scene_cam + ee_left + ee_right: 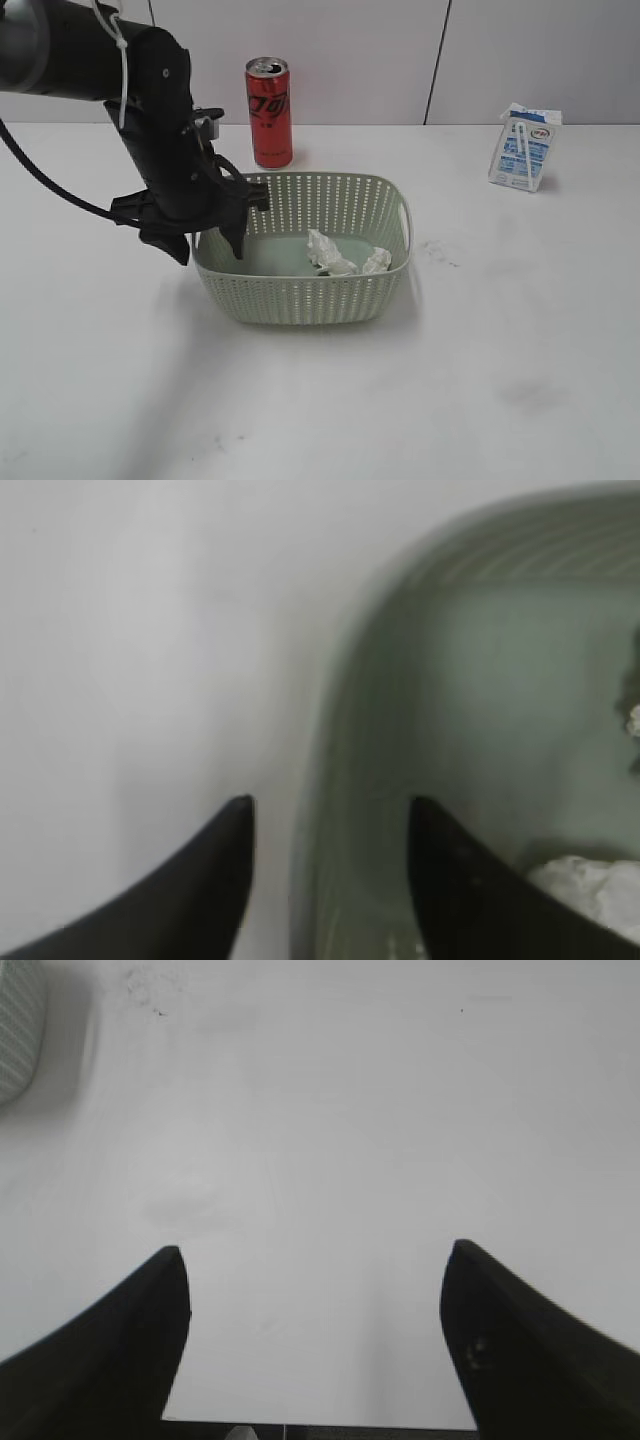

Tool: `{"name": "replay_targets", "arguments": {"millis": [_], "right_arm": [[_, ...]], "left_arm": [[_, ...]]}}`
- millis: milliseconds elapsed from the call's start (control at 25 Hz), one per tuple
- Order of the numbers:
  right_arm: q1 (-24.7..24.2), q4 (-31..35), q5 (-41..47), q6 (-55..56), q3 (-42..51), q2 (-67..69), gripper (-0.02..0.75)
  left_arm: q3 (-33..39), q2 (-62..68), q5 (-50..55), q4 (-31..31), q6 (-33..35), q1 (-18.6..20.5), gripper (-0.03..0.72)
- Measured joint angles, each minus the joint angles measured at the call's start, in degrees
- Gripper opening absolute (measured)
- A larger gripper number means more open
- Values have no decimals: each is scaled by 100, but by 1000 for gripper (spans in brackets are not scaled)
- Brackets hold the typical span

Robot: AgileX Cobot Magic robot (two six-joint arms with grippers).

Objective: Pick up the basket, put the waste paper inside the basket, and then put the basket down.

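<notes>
The pale green basket point(300, 290) stands on the white table. Crumpled white waste paper point(340, 258) lies inside it at the right of its floor. My left gripper point(208, 245) is open and straddles the basket's left rim, one finger outside and one inside. In the left wrist view the gripper point(330, 805) has the blurred basket wall point(350, 780) between its fingers without pinching it, and a paper wad point(590, 885) shows at the lower right. My right gripper point(315, 1260) is open and empty over bare table. A corner of the basket point(15, 1030) shows at its top left.
A red drink can point(269, 112) stands just behind the basket's back left corner. A white-and-blue drink carton point(525, 147) stands at the back right. The table point(450, 380) is white with faint smudges.
</notes>
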Motion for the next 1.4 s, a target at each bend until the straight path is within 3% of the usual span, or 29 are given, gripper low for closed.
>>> {"name": "replay_targets", "arguments": {"millis": [40,80,240,480,600,880,1040,1200,1400], "right_arm": [[0,0,-21,0,235,-227,589],[0,0,-36,0,425,-412,589],[0,0,21,0,1146,-1180,589],[0,0,208,0,1354,-2075,589],[0,4,208,0,1354,-2471,589],[0,130,219,0,1354,-3107,589],[88,151,225,0,1354,-3186,589],[193,161,230,8,1354,-3279,589],[205,149,230,15,1354,-3482,589]], "left_arm": [[-6,0,76,-6,29,0,547],[-26,0,184,-6,44,0,591],[-40,-125,543,10,198,0,648],[-40,-777,692,407,274,37,654],[-44,-1156,745,458,554,241,653],[-44,-1748,1529,523,1594,1407,648],[-33,-1926,2019,1069,1963,1953,631],[310,-2400,2053,1272,2020,2059,622],[1328,-3447,2059,962,2030,2054,585]]}}
